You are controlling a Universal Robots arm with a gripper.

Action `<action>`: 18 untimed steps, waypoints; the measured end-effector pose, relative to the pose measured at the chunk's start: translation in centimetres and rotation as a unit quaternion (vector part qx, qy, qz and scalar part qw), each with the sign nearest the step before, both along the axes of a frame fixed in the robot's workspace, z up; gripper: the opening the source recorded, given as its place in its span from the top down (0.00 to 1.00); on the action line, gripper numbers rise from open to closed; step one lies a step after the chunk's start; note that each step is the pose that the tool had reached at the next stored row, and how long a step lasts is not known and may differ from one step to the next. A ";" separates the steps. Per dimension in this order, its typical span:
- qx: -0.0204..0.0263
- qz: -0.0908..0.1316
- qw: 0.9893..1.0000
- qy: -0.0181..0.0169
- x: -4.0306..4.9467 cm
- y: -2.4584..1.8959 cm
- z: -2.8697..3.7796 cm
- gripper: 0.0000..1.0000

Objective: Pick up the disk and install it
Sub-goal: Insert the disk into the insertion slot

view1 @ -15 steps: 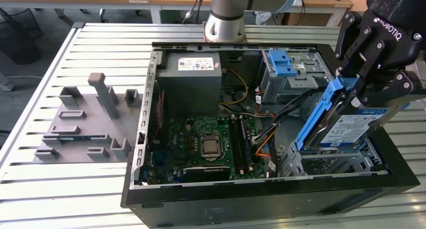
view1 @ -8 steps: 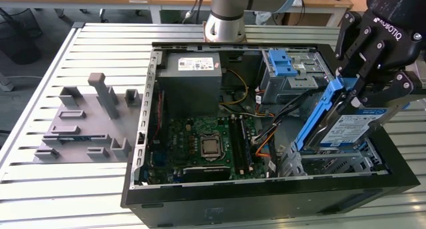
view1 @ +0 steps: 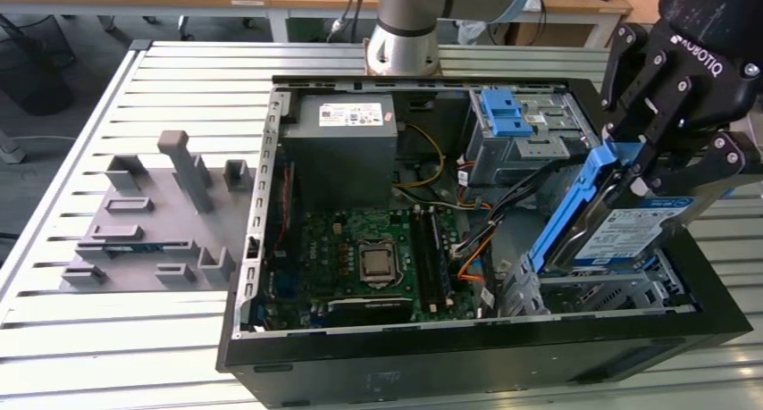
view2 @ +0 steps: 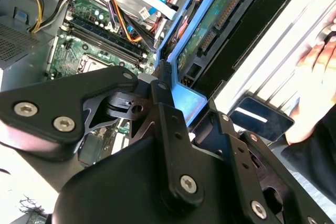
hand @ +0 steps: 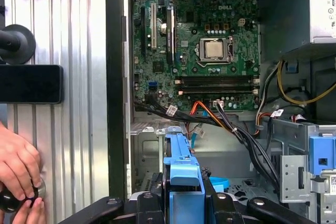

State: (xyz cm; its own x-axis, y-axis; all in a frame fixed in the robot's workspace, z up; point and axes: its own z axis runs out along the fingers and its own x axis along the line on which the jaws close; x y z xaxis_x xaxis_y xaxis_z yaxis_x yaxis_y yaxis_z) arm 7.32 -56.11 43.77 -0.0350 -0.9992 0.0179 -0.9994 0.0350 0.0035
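My gripper (view1: 670,171) is shut on the disk (view1: 620,227), a silver drive with a white-and-blue label in a blue rail frame. I hold it tilted on edge, its lower end inside the metal drive cage (view1: 602,296) at the front corner of the open computer case (view1: 477,361), on the exterior view's right. In the second wrist view the disk's (view2: 210,27) green circuit-board side shows beyond the gripper (view2: 176,95), whose black fingers (view2: 164,103) press the blue frame. The first wrist view has the disk's (hand: 181,169) blue rail on edge between the closed jaws of the gripper (hand: 184,205).
Inside the case lie a motherboard (view1: 370,258), a grey power supply (view1: 346,129), loose cables (view1: 471,249) and a light-blue latch (view1: 507,115). A grey fixture (view1: 155,222) stands on the slatted table at the exterior view's left. A person's hand (hand: 16,174) rests beside the case.
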 end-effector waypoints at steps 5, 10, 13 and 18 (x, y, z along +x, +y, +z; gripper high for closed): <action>0.000 0.000 1.000 0.000 0.00 -0.01 -0.21 0.63; 0.000 0.000 1.000 0.000 0.00 -0.01 -0.35 0.63; 0.000 0.000 1.000 0.000 0.00 -0.01 -0.46 0.63; 0.000 0.000 1.000 0.000 0.00 -0.01 -0.60 0.63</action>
